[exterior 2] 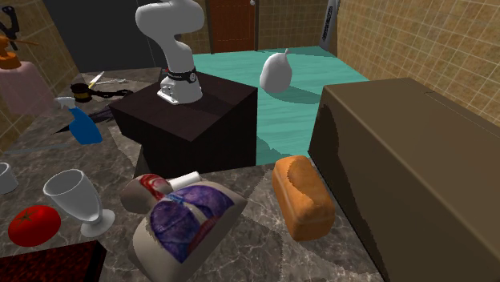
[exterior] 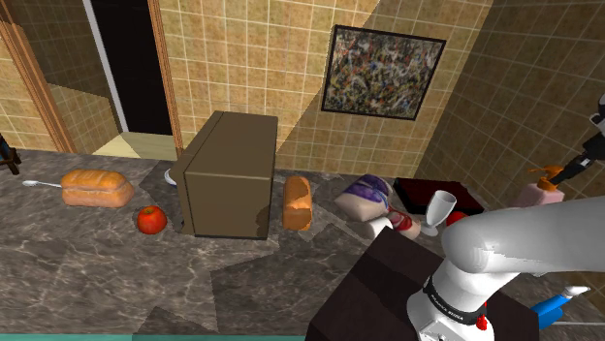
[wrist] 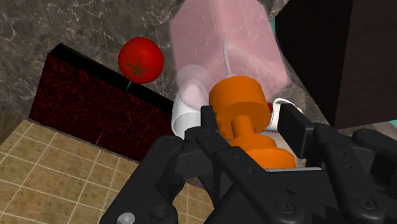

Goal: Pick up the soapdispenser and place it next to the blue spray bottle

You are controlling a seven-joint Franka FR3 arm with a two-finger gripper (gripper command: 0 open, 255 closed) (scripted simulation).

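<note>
Soap dispenser (exterior 2: 24, 86) clipped at edge

An apple (exterior: 150, 220) lies near a bread loaf (exterior: 97, 188).

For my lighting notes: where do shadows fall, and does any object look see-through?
Shoulder view: a diagonal shadow edge crosses the tiled wall, and a darker patch lies on the counter in front of the brown box. Wrist view: the pink soap dispenser looks translucent, its white tube showing through.
</note>
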